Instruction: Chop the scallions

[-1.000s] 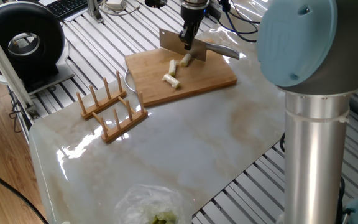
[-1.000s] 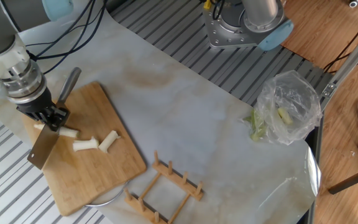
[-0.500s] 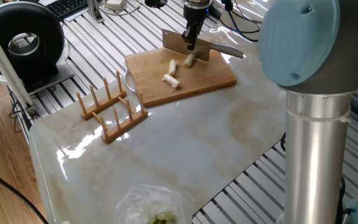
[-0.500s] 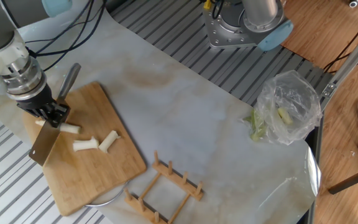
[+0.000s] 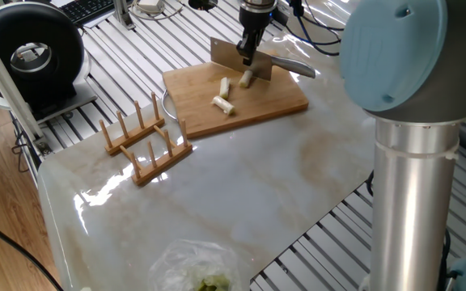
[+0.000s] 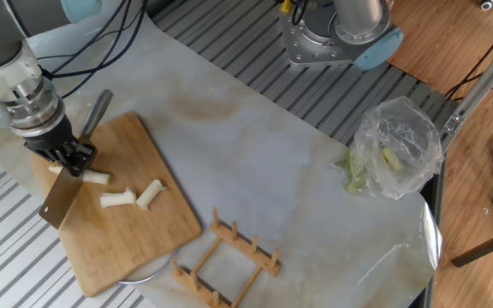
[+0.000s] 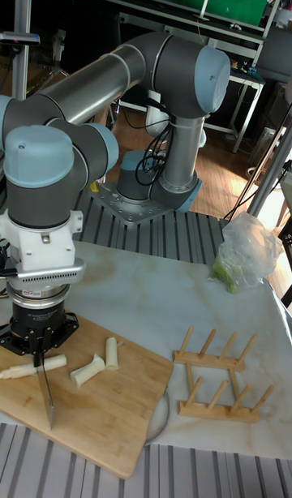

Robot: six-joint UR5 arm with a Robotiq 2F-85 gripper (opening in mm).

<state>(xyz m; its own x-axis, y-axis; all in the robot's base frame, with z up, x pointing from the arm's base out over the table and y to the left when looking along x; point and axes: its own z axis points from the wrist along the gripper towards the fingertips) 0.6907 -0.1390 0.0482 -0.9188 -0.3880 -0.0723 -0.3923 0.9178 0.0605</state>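
Observation:
Three short pale scallion pieces lie on the bamboo cutting board [image 6: 135, 244]: one piece [image 6: 95, 178], a second [image 6: 117, 199] and a third [image 6: 150, 194]. They also show as scallion stubs [image 5: 223, 104] and, in the tall view, as a longer stalk [image 7: 22, 368] with two stubs [image 7: 87, 371]. My gripper [image 6: 68, 158] [image 5: 247, 55] [image 7: 36, 345] is shut on a cleaver. The cleaver blade [image 6: 58, 202] [image 5: 229, 55] points edge-down across the longer stalk. Its handle [image 6: 95, 115] sticks out behind. I cannot tell whether the edge touches the board.
A wooden dish rack [image 6: 225, 257] [image 5: 146, 139] stands beside the board. A metal loop handle sticks out at the board's edge. A clear plastic bag [image 6: 396, 150] with green bits lies at the marble slab's far end. The arm's column [image 5: 411, 178] fills one side.
The gripper and cleaver have shifted a little since a second ago. In the last half second they barely moved. The cut pieces lie where they were.

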